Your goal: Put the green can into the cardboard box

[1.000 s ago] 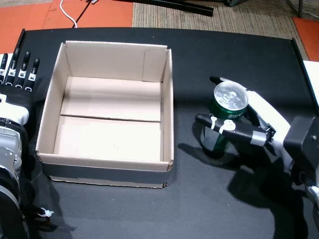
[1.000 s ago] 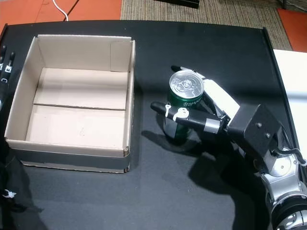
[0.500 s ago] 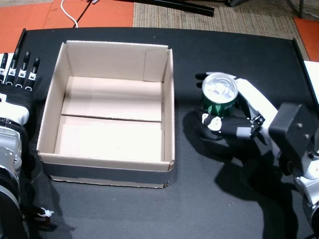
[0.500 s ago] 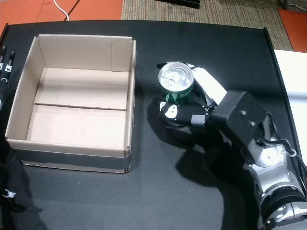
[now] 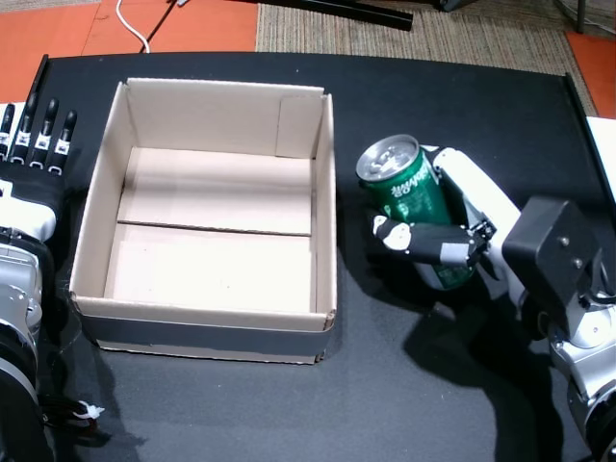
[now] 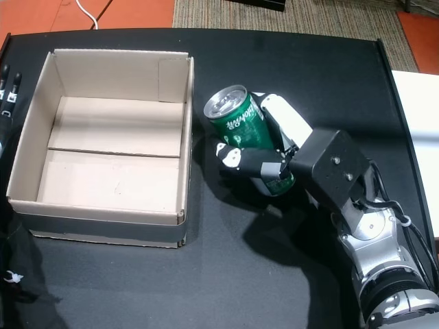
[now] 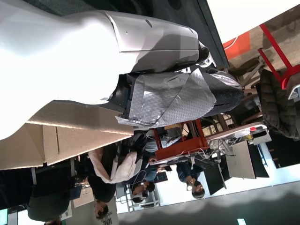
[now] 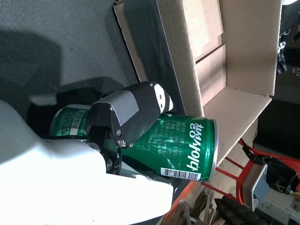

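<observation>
The green can still touches the surface, grasped in the right hand, whose thumb crosses the can's body while the other fingers wrap it from the far side. The can is tilted: its long axis leans with the silver top toward the cardboard box and the bottom toward the wrist. It is just beside the box's right wall, still outside it, over the strip of surface between that wall and the right edge of the surface. In the right wrist view the can also points its top at the box wall. So the box opening lies to the left of the hand, and I judge the can must go over that wall. The left hand rests with fingers stretched and empty at the left edge, beyond the box's left wall, farther from the can.
</observation>
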